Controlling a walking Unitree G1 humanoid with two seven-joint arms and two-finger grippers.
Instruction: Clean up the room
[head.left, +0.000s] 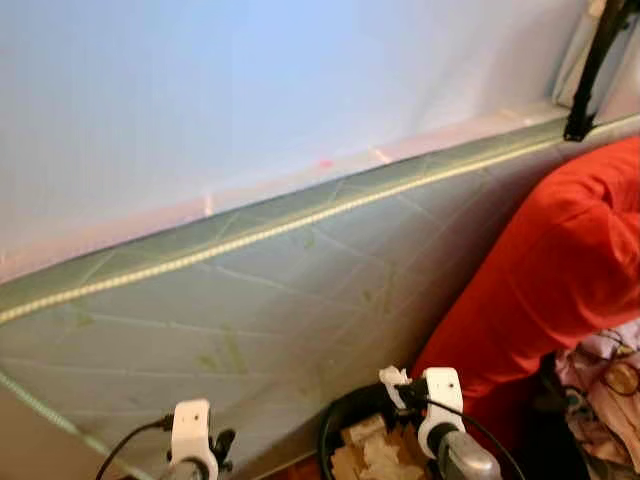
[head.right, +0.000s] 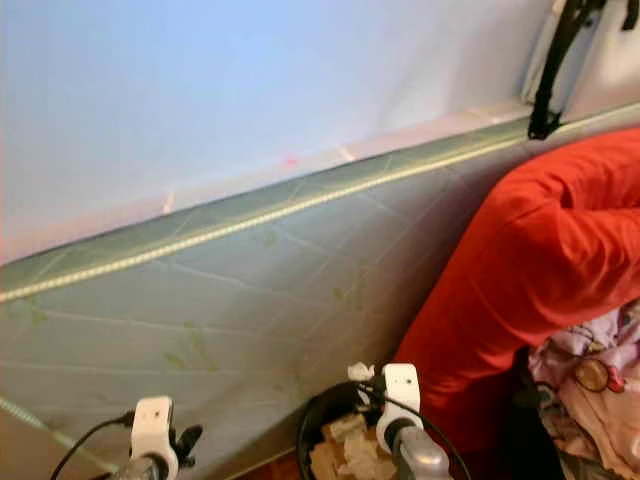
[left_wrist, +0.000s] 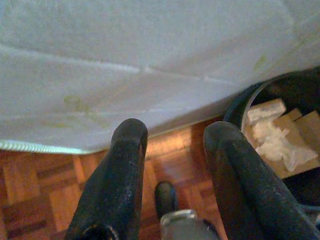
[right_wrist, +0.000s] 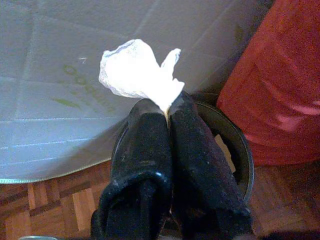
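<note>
- The right gripper has its jaws pressed together on a crumpled white tissue; the tissue sticks out beyond the fingertips; it hangs above the far rim of a black bin, in front of the mattress side.
- The black bin stands on the parquet floor, near the middle of the scene, touching or just beside the quilted mattress; inside it lie cardboard pieces and white paper scraps.
- The left gripper hovers low at the left, jaws spread with nothing between them; it is over the floor, the bin just to its right.
- A red cloth drapes at the right, beside the bin; patterned fabric lies at the near right; a black stand leg rises at the far right.
</note>
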